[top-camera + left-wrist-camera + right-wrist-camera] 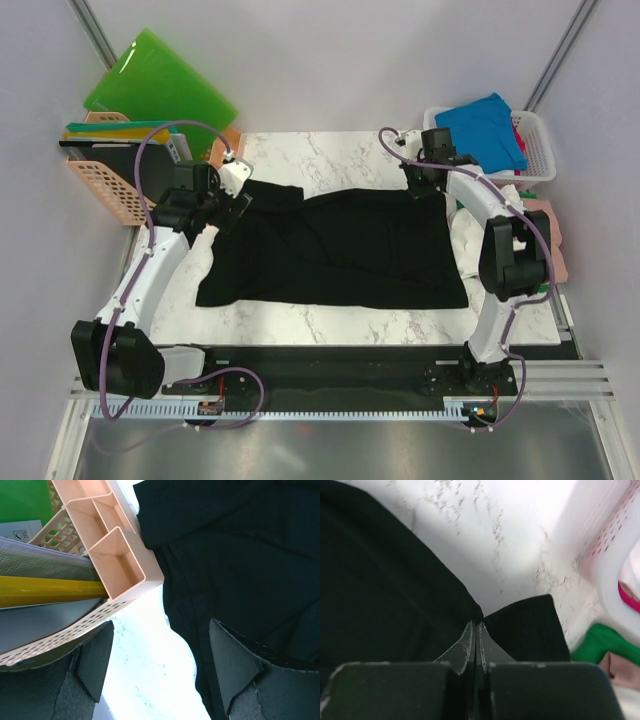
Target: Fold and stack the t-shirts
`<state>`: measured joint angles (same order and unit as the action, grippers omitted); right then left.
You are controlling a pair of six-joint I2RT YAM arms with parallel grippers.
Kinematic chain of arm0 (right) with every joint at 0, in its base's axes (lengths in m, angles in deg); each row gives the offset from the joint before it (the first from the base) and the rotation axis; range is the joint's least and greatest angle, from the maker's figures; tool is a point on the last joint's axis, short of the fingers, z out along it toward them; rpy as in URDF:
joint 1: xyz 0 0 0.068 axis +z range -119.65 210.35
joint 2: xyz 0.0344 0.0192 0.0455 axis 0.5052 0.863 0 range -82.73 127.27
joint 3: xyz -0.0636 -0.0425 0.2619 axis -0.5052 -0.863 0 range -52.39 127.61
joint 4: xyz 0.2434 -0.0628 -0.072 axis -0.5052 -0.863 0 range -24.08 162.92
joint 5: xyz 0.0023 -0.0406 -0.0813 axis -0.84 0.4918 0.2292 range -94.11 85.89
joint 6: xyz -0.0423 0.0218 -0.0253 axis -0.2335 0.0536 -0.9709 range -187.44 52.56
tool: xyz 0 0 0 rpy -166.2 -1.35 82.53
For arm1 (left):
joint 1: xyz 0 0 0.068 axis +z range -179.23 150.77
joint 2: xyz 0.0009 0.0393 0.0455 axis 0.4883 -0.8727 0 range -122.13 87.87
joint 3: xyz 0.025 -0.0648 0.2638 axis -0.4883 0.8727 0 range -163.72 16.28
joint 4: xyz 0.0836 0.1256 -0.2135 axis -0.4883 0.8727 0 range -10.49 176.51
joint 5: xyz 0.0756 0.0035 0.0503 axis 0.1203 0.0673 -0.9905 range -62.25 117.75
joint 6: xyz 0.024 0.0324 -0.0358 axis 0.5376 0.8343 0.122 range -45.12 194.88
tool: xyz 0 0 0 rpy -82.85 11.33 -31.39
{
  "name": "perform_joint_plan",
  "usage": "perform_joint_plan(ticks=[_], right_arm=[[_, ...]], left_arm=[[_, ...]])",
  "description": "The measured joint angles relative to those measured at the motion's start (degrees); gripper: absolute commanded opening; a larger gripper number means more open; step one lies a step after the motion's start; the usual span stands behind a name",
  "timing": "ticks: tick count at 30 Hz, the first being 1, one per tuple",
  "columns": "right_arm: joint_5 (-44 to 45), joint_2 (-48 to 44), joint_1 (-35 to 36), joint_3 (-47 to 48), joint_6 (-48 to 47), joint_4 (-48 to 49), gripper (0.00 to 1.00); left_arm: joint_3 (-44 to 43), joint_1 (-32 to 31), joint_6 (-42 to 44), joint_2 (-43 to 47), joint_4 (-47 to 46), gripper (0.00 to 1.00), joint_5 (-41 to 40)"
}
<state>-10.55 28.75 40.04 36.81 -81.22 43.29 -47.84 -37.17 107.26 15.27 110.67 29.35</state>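
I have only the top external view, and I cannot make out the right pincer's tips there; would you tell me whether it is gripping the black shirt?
Observer: Yes. The right wrist view shows the right pincer shut, with an edge of the black shirt pinched at its tips.
Operator: Thank you. Is the left one holding anything?
Observer: No. The left pincer is open and empty, with one finger over the shirt and the other by the pink basket.
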Motion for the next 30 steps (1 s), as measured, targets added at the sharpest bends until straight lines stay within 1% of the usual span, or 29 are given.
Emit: perform_joint_plan(ticks=[6, 10, 12, 13, 14, 15, 17, 19, 20, 22, 24, 26, 27, 28, 30], right_arm=[[-1.8, -11.6, 0.7, -9.0, -0.2, 0.3, 0.01], [-3.8, -18.6, 0.7, -16.9, -0.1, 0.0, 0.02], [-4.6, -21.7, 0.7, -20.1, -0.1, -0.7, 0.07], [-5.2, -23.4, 0.7, -21.6, -0.1, -1.2, 0.11], [-5.7, -24.9, 0.7, -22.8, -0.2, -1.7, 0.37], [-6.3, -26.5, 0.7, -23.9, -0.2, -2.5, 0.47], [-7.0, -28.7, 0.7, -25.1, -1.3, -3.7, 0.55], [-7.0, -30.7, 0.7, -26.0, -2.4, -4.5, 0.68], [-6.7, -31.6, 0.7, -26.3, -2.7, -5.0, 0.82], [-5.9, -32.9, 0.7, -26.5, -3.7, -5.3, 0.95], [-4.9, -33.6, 0.7, -26.5, -4.6, -5.3, 0.95], [-3.9, -33.4, 0.7, -26.5, -5.1, -5.3, 0.89], [-3.7, -33.0, 0.6, -26.5, -5.1, -5.1, 0.85], [-3.6, -32.1, 0.6, -26.5, -5.2, -4.8, 0.75], [-3.5, -29.6, 0.5, -26.4, -5.0, -4.0, 0.59]], left_arm=[[0.7, 0.0, 0.0, 0.0, 0.0, 0.84, 0.2], [0.7, 0.0, 0.0, 0.0, 0.0, 0.84, 0.1], [0.8, 0.0, 0.0, 0.0, 0.0, 0.84, 0.1], [0.8, 0.0, 0.0, 0.0, 0.0, 0.84, 0.1], [0.8, 0.0, 0.0, 0.0, 0.0, 0.84, 0.1], [0.8, 0.0, 0.0, 0.0, -0.1, 0.84, 0.0], [0.8, 0.0, 0.0, -0.1, -0.1, 0.84, 0.1], [0.8, 0.0, 0.0, -0.4, -0.4, 0.84, 0.1], [0.8, 0.0, 0.0, -0.7, -0.5, 0.84, 0.1], [0.8, 0.0, 0.0, -1.0, -0.7, 0.84, 0.1], [0.9, 0.0, 0.0, -1.1, -0.8, 0.83, 0.1], [1.1, 0.0, 0.0, -1.1, -1.2, 0.83, 0.2], [1.3, 0.0, 0.0, -1.1, -1.3, 0.83, 0.1], [1.5, 0.0, 0.0, -1.1, -1.3, 0.83, 0.2], [1.9, 0.0, 0.0, -1.1, -1.3, 0.83, 0.2]])
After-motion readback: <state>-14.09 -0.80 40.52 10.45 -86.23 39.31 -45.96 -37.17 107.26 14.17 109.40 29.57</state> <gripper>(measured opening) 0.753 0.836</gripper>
